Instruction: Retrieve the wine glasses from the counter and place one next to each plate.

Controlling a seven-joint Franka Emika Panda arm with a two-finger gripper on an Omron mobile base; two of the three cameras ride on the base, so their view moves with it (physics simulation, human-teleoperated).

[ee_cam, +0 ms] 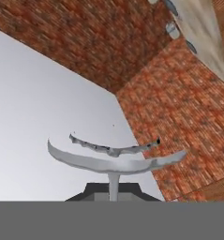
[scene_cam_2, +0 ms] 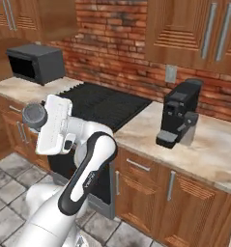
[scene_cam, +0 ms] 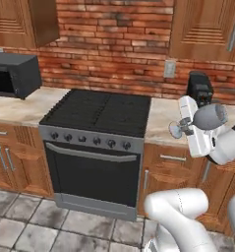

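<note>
Red brick wall fills the background behind your wine glass (ee_cam: 114,159). It sits in the claw (ee_cam: 112,191), apparently clenched on the thin stem; light, slippery, fragile. Beyond the claw lies a pale grey surface.

- Grey translucent glass, smooth: wine glass (scene_cam: 211,116).
- Beige marbled stone, polished: counter (scene_cam: 20,106).
- Brown wood, silver metal handles: cabinets (scene_cam_2: 182,198).
- Rough red brick: wall (scene_cam: 114,34).
- Matt black top, grey metal front: stove (scene_cam: 97,142).
- Dark matt plastic: coffee machine (scene_cam_2: 180,118).
</note>
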